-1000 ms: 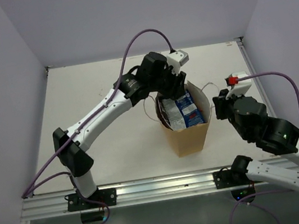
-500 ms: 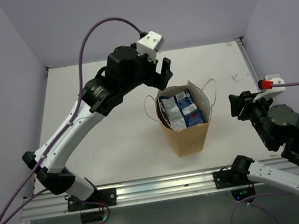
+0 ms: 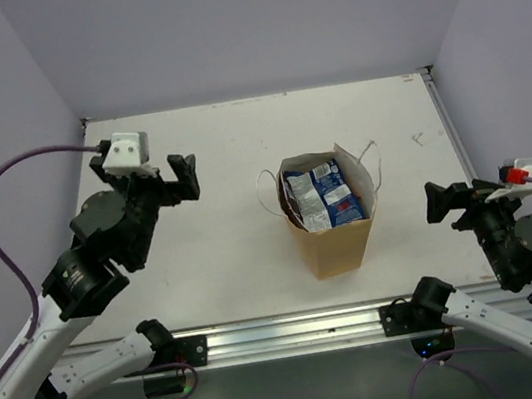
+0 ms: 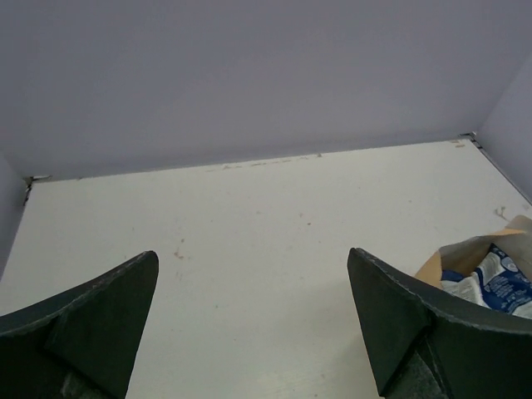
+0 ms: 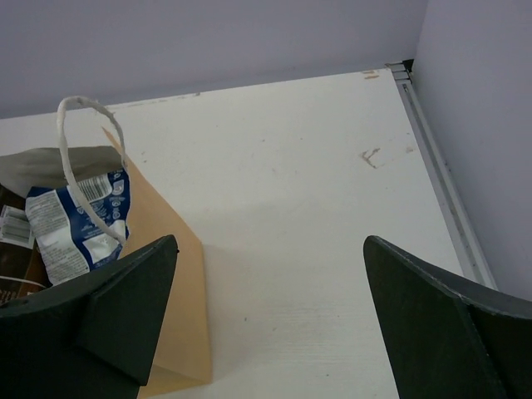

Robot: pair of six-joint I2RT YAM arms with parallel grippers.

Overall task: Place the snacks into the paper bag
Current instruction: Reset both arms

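tan paper bag (image 3: 336, 245), blue-wht snacks (image 3: 332, 195), 2 wht cord handles (image 5: 81, 100)

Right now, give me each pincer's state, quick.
Left pincer: open, holding nothing.
Right pincer: open, holding nothing.

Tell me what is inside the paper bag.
The paper bag holds snack packets packed together. At the opening are a blue-white packet, a grey-white packet beside it and a dark brown packet at the left wall. Anything beneath them is covered.
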